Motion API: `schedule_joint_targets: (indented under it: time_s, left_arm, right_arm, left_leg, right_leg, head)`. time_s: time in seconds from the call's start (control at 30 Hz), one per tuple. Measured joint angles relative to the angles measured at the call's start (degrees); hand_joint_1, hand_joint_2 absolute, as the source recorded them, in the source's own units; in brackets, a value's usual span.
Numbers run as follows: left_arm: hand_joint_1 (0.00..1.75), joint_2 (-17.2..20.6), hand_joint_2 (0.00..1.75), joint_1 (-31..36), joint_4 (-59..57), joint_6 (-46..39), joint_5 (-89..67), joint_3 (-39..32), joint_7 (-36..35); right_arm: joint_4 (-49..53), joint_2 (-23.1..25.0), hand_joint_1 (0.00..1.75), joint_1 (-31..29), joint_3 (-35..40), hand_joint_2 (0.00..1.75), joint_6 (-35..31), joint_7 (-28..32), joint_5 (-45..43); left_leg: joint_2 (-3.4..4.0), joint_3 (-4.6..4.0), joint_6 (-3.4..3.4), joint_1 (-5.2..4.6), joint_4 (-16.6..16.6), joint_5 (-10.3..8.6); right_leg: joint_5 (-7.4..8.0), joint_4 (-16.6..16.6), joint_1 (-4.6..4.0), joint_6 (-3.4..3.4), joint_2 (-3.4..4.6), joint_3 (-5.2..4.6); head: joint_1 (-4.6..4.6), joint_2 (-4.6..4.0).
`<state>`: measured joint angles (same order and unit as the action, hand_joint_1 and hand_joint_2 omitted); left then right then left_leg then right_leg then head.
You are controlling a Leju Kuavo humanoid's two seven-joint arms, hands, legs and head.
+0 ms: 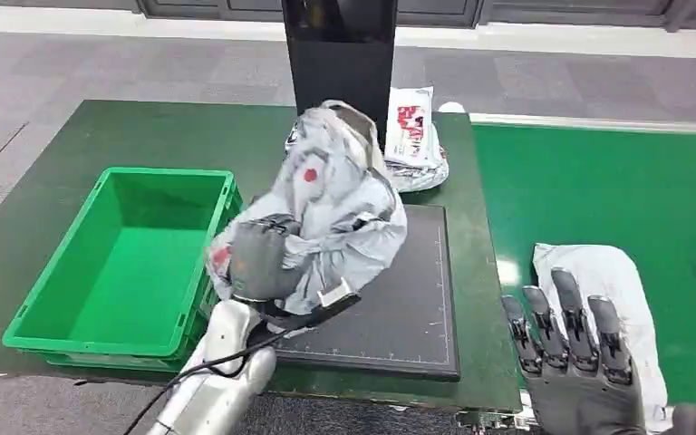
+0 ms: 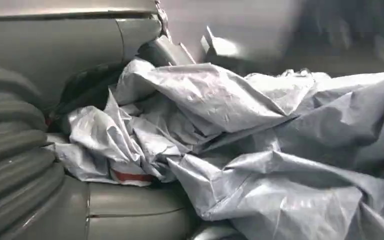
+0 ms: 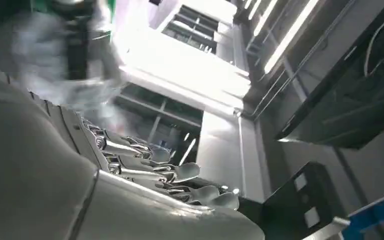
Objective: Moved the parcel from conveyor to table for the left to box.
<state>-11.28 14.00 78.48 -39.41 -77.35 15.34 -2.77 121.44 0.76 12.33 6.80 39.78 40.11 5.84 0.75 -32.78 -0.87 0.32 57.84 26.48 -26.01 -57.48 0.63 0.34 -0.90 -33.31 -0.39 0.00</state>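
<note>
Left hand [image 1: 256,260] has the parcel [image 1: 340,208] bunched in its grip, lifted just above the black mat [image 1: 408,308], right beside the green box's [image 1: 45,299] near-right rim. In the left wrist view the grey poly [image 2: 260,150] is crumpled against the thumb and ribbed cover. Judging by the creasing: a soft mailer, light, no stiffness, slick film. It'll sag and swing, so hold a gathered fold rather than a flat face; a pinch on one thin layer could slip. Forearm comes up from below, hand back toward camera, fingers wrapped into the bag. More packets [image 1: 414,136] sit at the worktop's [image 1: 145,127] far edge. Right hand [image 1: 575,362] hangs over the green conveyor [image 1: 598,181], fingers extended and apart, holding nothing, over another grey parcel [image 1: 598,272] lying on the belt.
</note>
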Motion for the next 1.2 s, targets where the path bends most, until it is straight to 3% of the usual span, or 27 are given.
schedule_joint_targets:
  time_s: [0.13,0.33,0.53,0.67,0.9,0.93,0.97,1.2]
  left_arm:
    - [1.75,1.2,1.75,-2.4,10.3,-0.5,0.3,-3.4,1.2]
    - [1.75,1.8,1.75,-4.1,16.7,-0.5,0.3,-5.8,3.0]
    - [1.75,1.9,1.75,-3.1,20.4,-0.5,-1.7,-12.4,4.8]
    - [1.75,4.0,1.75,1.7,16.4,6.7,-9.2,-17.9,-2.8]
    - [1.69,13.9,1.75,10.6,3.0,16.8,-9.4,-14.6,-21.5]
    - [0.28,15.1,1.75,11.8,0.9,17.8,-9.4,-13.5,-22.6]
    - [0.00,16.2,0.00,13.2,-1.8,19.3,-9.4,-12.4,-23.8]
    - [0.00,20.0,0.00,17.8,-13.2,24.0,-9.4,-8.1,-28.5]
  right_arm:
    - [0.0,0.0,0.00,0.7,-0.3,0.00,-0.7,0.0,0.0]
    - [-0.1,0.0,0.00,0.9,-0.3,0.00,-1.1,0.0,0.1]
    - [-0.8,0.0,0.00,1.4,-0.3,0.00,-2.4,0.0,1.1]
    - [-1.9,0.0,0.00,1.4,-0.3,0.00,-2.8,0.0,1.2]
    - [-3.5,0.0,0.00,1.0,-0.3,0.00,-1.7,0.0,1.4]
    - [-3.7,0.0,0.00,0.8,-0.3,0.00,-1.6,0.0,1.4]
    - [-3.9,0.0,0.00,0.7,-0.3,0.00,-1.6,0.0,1.4]
    - [-5.1,0.0,0.00,0.3,-0.3,0.00,-1.4,0.0,1.4]
  left_leg:
    - [-0.01,-0.02,0.03,0.00,0.0,0.05]
    - [0.00,-0.03,0.03,0.00,0.0,0.03]
    - [-0.01,-0.03,0.02,0.00,0.0,0.03]
    - [-0.01,-0.02,-0.05,0.00,0.0,-0.02]
    - [0.05,-0.07,-0.24,0.06,0.0,-0.19]
    - [0.06,-0.07,-0.24,0.06,0.0,-0.19]
    - [0.07,-0.08,-0.24,0.06,0.0,-0.19]
    - [0.13,-0.09,-0.26,0.05,0.0,-0.18]
  right_leg:
    - [-0.07,0.0,0.00,0.02,-0.03,-0.01]
    - [-0.04,0.0,0.00,0.00,-0.03,-0.01]
    - [-0.05,0.0,-0.01,-0.01,-0.03,-0.02]
    - [-0.04,0.0,-0.04,-0.02,-0.03,-0.06]
    - [0.11,-0.1,-0.14,-0.24,0.03,-0.19]
    - [0.13,-0.1,-0.14,-0.27,0.05,-0.21]
    - [0.14,-0.1,-0.15,-0.29,0.06,-0.21]
    - [0.15,-0.1,-0.14,-0.29,0.13,-0.24]
  head:
    - [0.00,0.00]
    - [0.00,0.00]
    - [0.00,0.00]
    - [0.00,0.00]
    - [0.00,0.00]
    - [0.00,0.00]
    - [0.00,0.00]
    - [0.00,0.00]
